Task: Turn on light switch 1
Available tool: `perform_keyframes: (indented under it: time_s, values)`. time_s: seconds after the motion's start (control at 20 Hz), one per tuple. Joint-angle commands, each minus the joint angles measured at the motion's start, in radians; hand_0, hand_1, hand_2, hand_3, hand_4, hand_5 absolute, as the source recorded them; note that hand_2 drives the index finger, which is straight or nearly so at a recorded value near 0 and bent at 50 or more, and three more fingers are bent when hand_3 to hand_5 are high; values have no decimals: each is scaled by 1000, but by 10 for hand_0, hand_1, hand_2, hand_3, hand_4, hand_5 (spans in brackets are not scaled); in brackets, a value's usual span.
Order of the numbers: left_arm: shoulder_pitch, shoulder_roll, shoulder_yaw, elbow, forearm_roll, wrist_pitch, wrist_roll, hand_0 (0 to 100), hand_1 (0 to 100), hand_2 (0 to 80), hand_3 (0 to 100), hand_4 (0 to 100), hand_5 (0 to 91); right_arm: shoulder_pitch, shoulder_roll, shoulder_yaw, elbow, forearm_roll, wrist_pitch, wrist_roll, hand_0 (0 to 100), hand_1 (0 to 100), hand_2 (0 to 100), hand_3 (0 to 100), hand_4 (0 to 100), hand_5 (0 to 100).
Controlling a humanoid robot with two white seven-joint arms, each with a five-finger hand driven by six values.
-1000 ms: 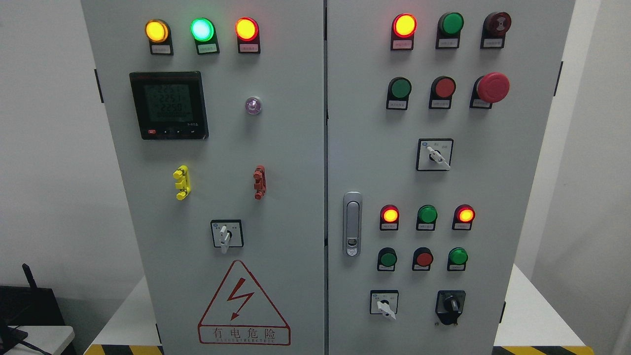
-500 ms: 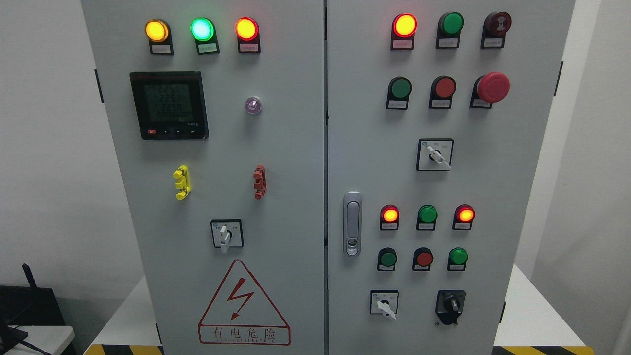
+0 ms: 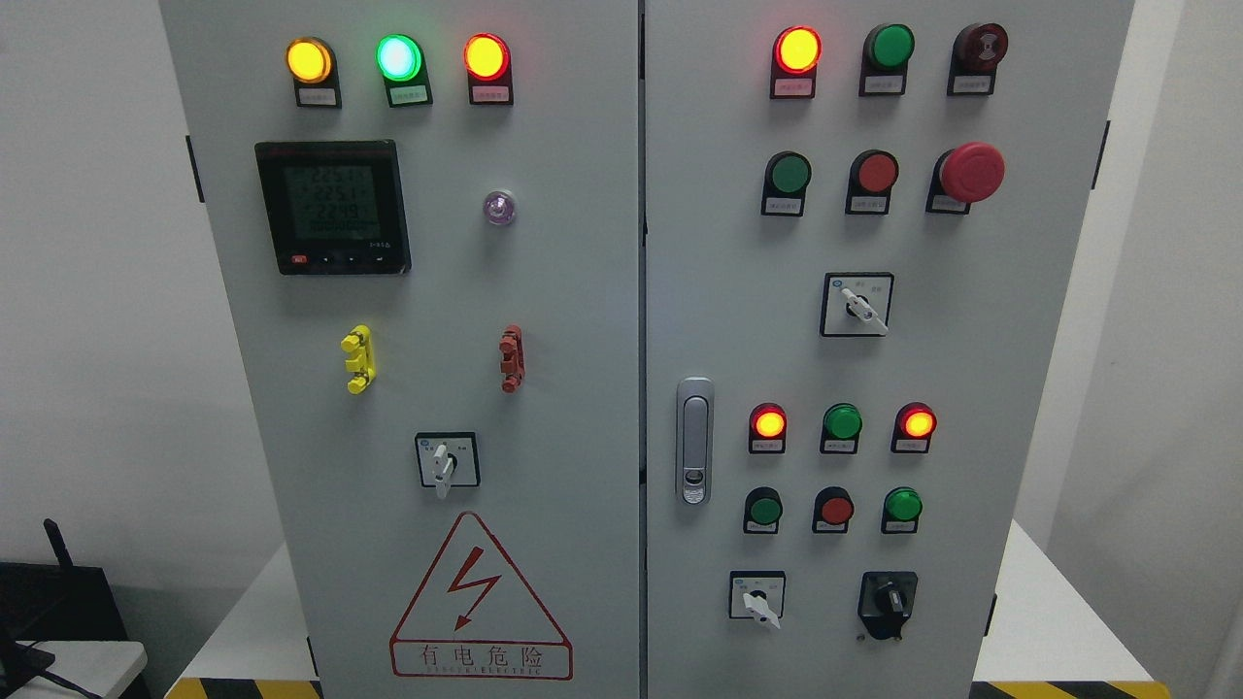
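A grey two-door electrical cabinet (image 3: 583, 291) fills the head view. Its left door carries lit yellow (image 3: 309, 60), green (image 3: 398, 58) and red (image 3: 486, 56) lamps, a digital meter (image 3: 332, 207) and a white-handled rotary switch (image 3: 446, 461). The right door has a lit red lamp (image 3: 797, 49), green (image 3: 789, 173) and red (image 3: 876, 173) push buttons, a red mushroom stop button (image 3: 971, 172), and rotary switches (image 3: 856, 304), (image 3: 756, 596), (image 3: 887, 599). Which one is light switch 1 I cannot tell; the labels are too small. Neither of my hands shows.
A silver door handle (image 3: 693, 442) sits on the right door's left edge. The cabinet stands on a white table (image 3: 1049, 621) with a yellow-black striped front edge (image 3: 1058, 689). A black device (image 3: 49, 592) sits at the lower left. White walls lie on both sides.
Only the meter's digits flicker. Nothing else has moved.
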Motion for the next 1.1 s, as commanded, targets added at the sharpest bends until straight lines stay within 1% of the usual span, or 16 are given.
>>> perform_keyframes:
  time_s: [0.0, 0.1, 0.2, 0.35, 0.4, 0.65, 0.7, 0.75, 0.85, 0.9, 0.95, 1.05]
  values:
    - [-38, 52, 96, -496, 11, 11, -45, 252, 0, 306, 585, 674, 490, -1, 1, 17, 0, -25, 1, -1, 120, 389, 0, 0, 0, 0]
    - [-61, 61, 75, -542, 11, 11, -78, 187, 0, 320, 606, 689, 563, 0, -1, 17, 0, -25, 1, -1, 120, 389, 0, 0, 0, 0]
    - [-82, 63, 35, -566, 11, 11, -82, 132, 0, 342, 647, 717, 641, 0, 1, 17, 0, -25, 1, -1, 120, 389, 0, 0, 0, 0]
    - [-128, 61, -23, -585, 11, 11, -82, 93, 0, 367, 675, 743, 688, 0, -1, 17, 0, -25, 1, -1, 120, 389, 0, 0, 0, 0]
    - [-142, 60, -46, -599, 11, 11, -81, 81, 0, 378, 694, 759, 717, 0, 1, 17, 0, -25, 1, -1, 120, 389, 0, 0, 0, 0]
    - [-162, 58, -144, -677, 10, 14, -69, 62, 0, 385, 719, 773, 744, -1, 1, 17, 0, -25, -1, -1, 120, 389, 0, 0, 0, 0]
    - [-164, 58, -172, -686, 8, 13, -59, 56, 0, 385, 717, 772, 744, -1, -1, 17, 0, -25, 1, -1, 120, 389, 0, 0, 0, 0]
    - [-165, 60, -204, -700, 6, 14, -37, 54, 0, 385, 716, 772, 744, 0, 1, 17, 0, -25, 1, -1, 120, 389, 0, 0, 0, 0]
    - [-173, 61, -276, -711, -1, 14, 25, 48, 0, 384, 717, 772, 748, 0, 1, 17, 0, -25, -1, -1, 120, 389, 0, 0, 0, 0]
    - [-185, 61, -308, -720, -4, 16, 46, 47, 0, 384, 717, 772, 751, 0, 1, 17, 0, -25, 1, -1, 120, 389, 0, 0, 0, 0]
    - [-191, 60, -329, -726, -10, 17, 56, 46, 0, 384, 717, 773, 752, 0, 1, 17, 0, -25, -1, -1, 120, 389, 0, 0, 0, 0]
    - [-196, 58, -359, -738, -44, 20, 71, 43, 13, 387, 724, 778, 765, 0, 1, 17, 0, -25, 1, -1, 120, 389, 0, 0, 0, 0]
